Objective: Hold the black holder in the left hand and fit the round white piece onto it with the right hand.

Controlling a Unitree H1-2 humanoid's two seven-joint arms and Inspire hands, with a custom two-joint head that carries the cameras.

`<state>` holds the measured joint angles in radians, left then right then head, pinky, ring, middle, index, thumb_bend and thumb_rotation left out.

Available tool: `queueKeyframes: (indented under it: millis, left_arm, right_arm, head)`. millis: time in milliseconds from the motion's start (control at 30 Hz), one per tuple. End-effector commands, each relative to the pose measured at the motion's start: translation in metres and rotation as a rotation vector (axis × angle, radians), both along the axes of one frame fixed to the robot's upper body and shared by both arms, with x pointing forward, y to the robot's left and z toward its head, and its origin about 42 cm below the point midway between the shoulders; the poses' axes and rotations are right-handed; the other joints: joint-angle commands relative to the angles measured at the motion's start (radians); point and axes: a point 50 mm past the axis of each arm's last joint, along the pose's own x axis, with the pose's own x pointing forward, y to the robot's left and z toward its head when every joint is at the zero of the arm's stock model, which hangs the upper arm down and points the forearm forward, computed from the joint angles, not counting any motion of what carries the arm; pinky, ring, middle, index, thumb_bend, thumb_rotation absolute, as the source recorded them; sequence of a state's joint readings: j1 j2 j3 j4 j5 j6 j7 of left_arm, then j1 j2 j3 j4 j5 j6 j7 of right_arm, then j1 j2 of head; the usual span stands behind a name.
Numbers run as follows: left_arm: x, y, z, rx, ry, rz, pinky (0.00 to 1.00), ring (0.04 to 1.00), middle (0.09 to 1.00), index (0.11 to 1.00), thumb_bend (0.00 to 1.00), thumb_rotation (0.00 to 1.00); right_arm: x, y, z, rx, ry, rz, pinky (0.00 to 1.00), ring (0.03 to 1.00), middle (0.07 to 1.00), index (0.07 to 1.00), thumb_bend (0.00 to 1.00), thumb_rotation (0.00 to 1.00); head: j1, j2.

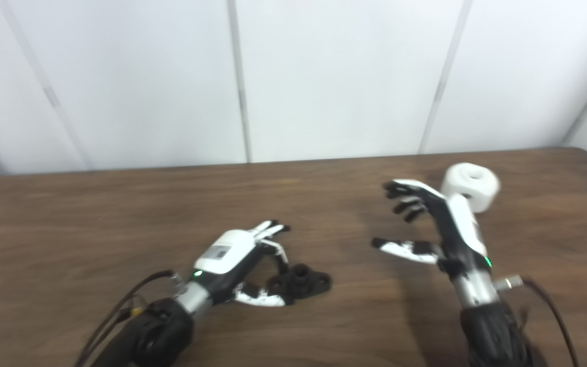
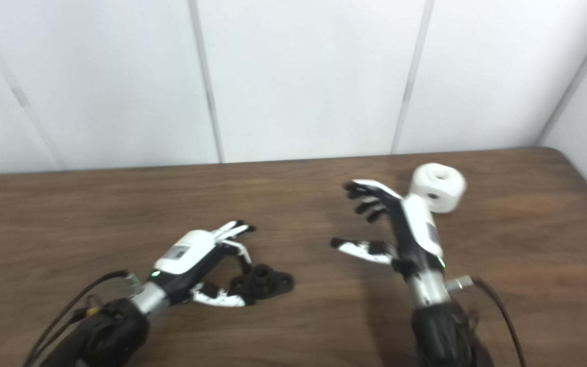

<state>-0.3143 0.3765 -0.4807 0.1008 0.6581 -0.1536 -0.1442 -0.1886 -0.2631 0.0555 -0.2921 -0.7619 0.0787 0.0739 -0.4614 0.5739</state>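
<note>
Wall (image 1: 339, 76): white panels with grey seams stand behind the far edge of the table.
Table (image 1: 120, 214): dark brown wood grain fills the lower half of both views.
Right hand (image 1: 444, 224): raised above the tabletop at right, fingers spread and curled, thumb jutting toward the left; it holds nothing. Its arm comes up from the bottom edge, a green light showing at the wrist.
Left hand (image 1: 242, 260): low over the table at centre-left, fingers apart, thumb stretched along the near side of the black holder. The hand grips the holder's left end between thumb and index finger.
Round white piece (image 1: 471, 186): a thick ring with a hole in its top, on the table just behind the right hand and partly hidden by it.
Black holder (image 1: 303, 281): lying flat on the table, its left end between the left hand's thumb and index finger.
</note>
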Motion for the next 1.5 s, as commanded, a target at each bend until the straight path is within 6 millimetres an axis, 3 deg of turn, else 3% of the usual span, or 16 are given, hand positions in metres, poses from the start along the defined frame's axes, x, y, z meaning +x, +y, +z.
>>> queueKeyframes:
  millis: [0,167,267,367,533,867,1467]
  left_arm:
    - [-0.009,0.019,-0.022,0.105,0.090,-0.008,0.89,0.961,0.923,0.488,0.52,0.05]
    - [-0.011,0.024,-0.023,0.105,0.097,-0.009,0.85,0.933,0.898,0.488,0.52,0.05]
    - [-0.011,0.027,-0.025,0.118,0.116,-0.009,0.86,0.935,0.900,0.488,0.52,0.05]
    - [-0.011,0.031,-0.027,0.130,0.116,-0.009,0.84,0.933,0.901,0.488,0.52,0.05]
    - [-0.010,0.035,-0.031,0.128,0.107,-0.012,0.82,0.927,0.900,0.488,0.52,0.05]
    - [-0.009,0.037,-0.029,0.129,0.129,-0.014,0.86,0.947,0.914,0.488,0.52,0.05]
    - [-0.010,0.038,-0.031,0.112,0.117,-0.031,0.85,0.936,0.903,0.488,0.52,0.05]
  right_arm:
    - [0.011,-0.008,0.040,-0.122,-0.094,-0.050,0.52,0.652,0.720,0.731,0.68,0.21]
    - [0.026,-0.025,0.078,-0.373,-0.053,-0.220,0.64,0.748,0.777,0.765,0.71,0.27]
    - [0.035,-0.038,0.096,-0.522,0.038,-0.325,0.74,0.813,0.837,0.803,0.80,0.28]
    - [0.042,-0.051,0.115,-0.632,0.200,-0.432,0.92,0.978,0.980,0.913,0.94,0.38]
    - [0.051,-0.065,0.130,-0.680,0.318,-0.536,0.94,1.000,1.000,0.930,0.99,0.36]
    - [0.073,-0.081,0.134,-0.752,0.336,-0.618,1.00,0.999,1.000,0.934,0.98,0.36]
    - [0.115,-0.088,0.105,-0.721,0.439,-0.556,1.00,1.000,0.988,0.908,0.98,0.35]
  head:
    - [-0.045,-0.024]
    - [-0.145,-0.085]
    - [-0.178,-0.107]
    - [-0.201,-0.125]
    - [-0.224,-0.147]
    - [-0.232,-0.156]
    - [-0.217,-0.142]
